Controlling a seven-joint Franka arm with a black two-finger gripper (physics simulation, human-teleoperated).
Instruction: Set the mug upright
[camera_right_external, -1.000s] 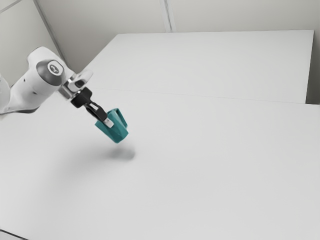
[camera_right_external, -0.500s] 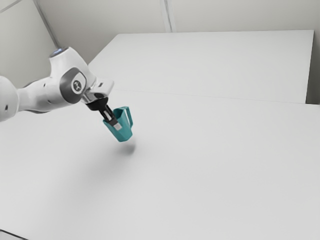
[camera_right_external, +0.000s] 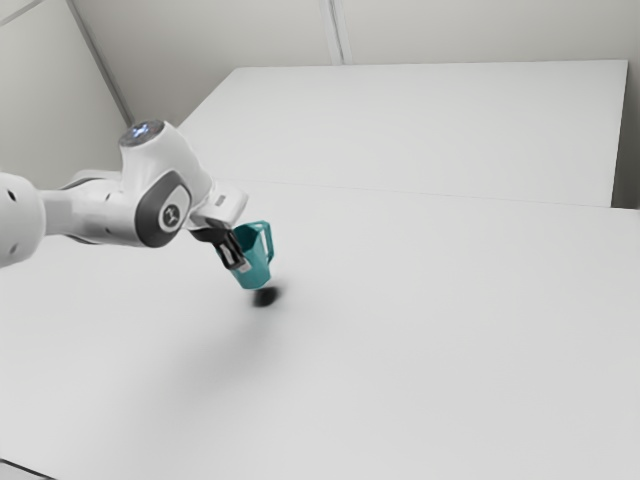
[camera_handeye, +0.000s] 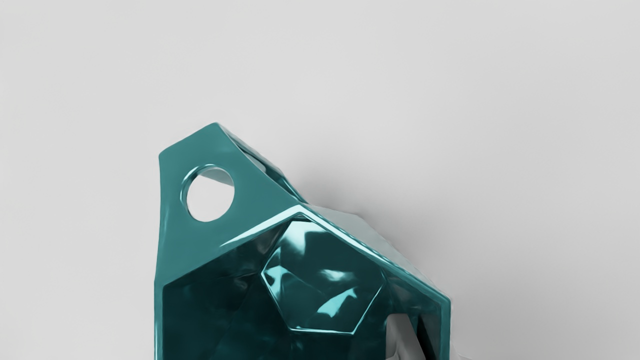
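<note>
The teal faceted mug (camera_right_external: 254, 262) hangs a little above the table, its open top up and its body slightly tilted, with the handle toward the exterior view's right. My gripper (camera_right_external: 240, 263) is shut on the mug's side wall, reaching down at a slant from the upper left. In the wrist view the mug (camera_handeye: 230, 220) shows its open mouth, inner floor and handle with a round hole. There my gripper (camera_handeye: 440, 346) has one finger inside the mug by the wall; the other is mostly hidden outside that wall.
A white table surface (camera_right_external: 430, 340) spreads beneath and around the mug, with a small dark shadow just under it. Behind stands a pale raised panel (camera_right_external: 420, 130). A dark line crosses the exterior view's lower left corner.
My hand has moved toward the exterior view's right and turned, carrying the mug with it. The mug has swung from a strong tilt to nearly upright, and its shadow is closer and darker.
</note>
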